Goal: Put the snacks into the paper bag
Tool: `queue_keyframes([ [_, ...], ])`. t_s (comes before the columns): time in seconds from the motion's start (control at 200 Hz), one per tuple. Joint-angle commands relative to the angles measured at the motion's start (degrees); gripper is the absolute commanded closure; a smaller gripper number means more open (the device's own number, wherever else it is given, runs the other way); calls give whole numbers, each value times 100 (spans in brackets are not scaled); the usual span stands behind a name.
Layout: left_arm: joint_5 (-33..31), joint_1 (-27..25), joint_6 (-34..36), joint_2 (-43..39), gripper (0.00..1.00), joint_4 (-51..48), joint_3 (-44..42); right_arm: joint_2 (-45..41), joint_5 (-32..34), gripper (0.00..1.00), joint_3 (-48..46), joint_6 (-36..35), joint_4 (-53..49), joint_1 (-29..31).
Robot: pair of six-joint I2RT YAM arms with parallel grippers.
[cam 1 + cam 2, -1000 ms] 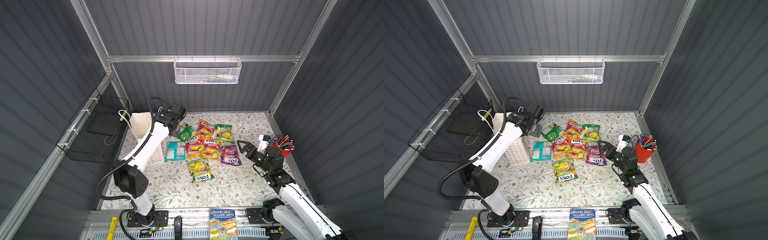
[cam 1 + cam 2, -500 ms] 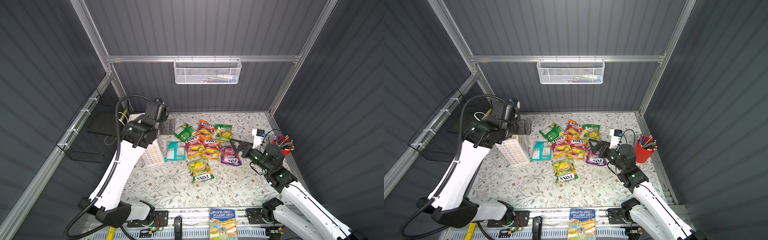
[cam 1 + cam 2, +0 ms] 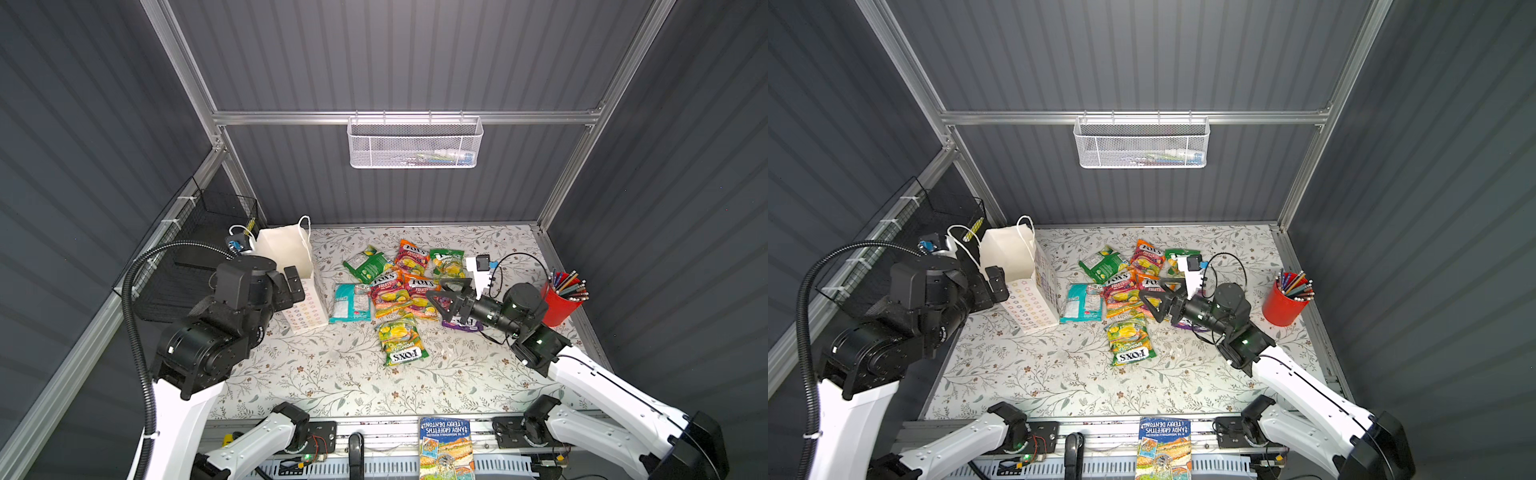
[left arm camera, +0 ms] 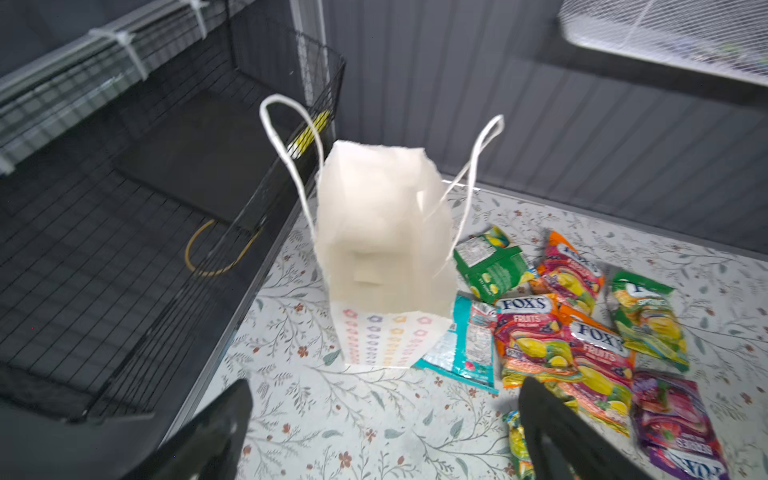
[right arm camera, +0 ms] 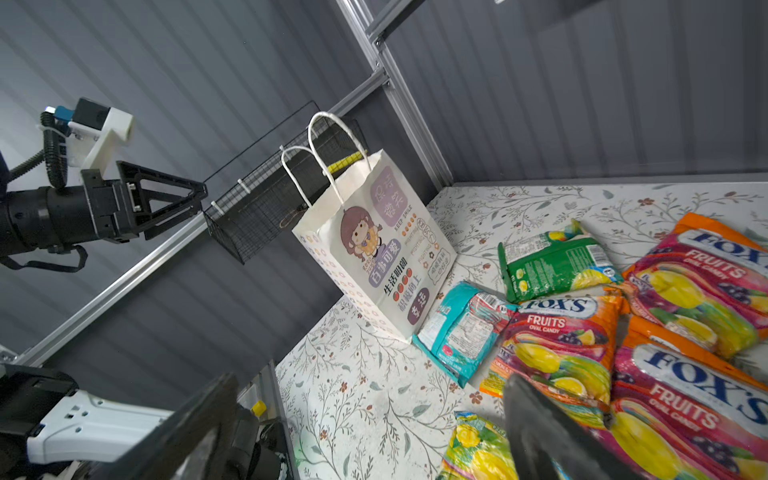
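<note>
The snacks (image 3: pixel 388 291) lay heaped mid-table, none bagged, with the paper bag (image 3: pixel 286 253) standing upright and open-mouthed just left of the teal packet (image 3: pixel 349 303). The right gripper (image 3: pixel 436 291) hovered spread wide and empty over the heap's right edge, aimed leftward at the bag, though it was clearly the farther arm. The left gripper (image 3: pixel 294 282), equally wide and empty, hung at the bag's side.

You can read "FOX'S FRUITS OVAL CANDY" on the orange-pink packets (image 5: pixel 557 332) in the right wrist view. "FOX'S" sits upside down on the green-yellow packet (image 3: pixel 401 340) in both top views. The paper bag (image 5: pixel 374 249) says "KEEP SMILE" plus Chinese chars, e.g. 生活明朗. The book (image 3: pixel 445 449) reads "ANDY GRIFFITHS", "TERRY DENTON", upside down. Other print is too small to read.
</note>
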Motion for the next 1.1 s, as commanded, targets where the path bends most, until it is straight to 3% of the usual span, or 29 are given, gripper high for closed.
queue_keyframes([
  [0.0, -434, 10, -516, 355, 0, -173, -253, 29, -141, 1, 67, -189, 270, 83],
  [0.12, -260, 383, -319, 667, 0, 194, -326, 0, -114, 1, -9, -204, 244, 111],
  [0.215, 1193, 1822, 92, 884, 0, 613, -477, -63, -50, 1, -73, -223, 211, 121],
  [0.285, 1615, 2404, 175, 970, 0, 835, -568, -147, 19, 1, -125, -269, 161, 125],
  [0.635, 1657, 2969, 290, 1682, 1, 1376, -521, -233, 120, 1, -197, -323, 62, 122],
  [1.096, 1950, 3575, 276, 2566, 39, 2109, -332, -277, 285, 1, -196, -420, -143, 119],
])
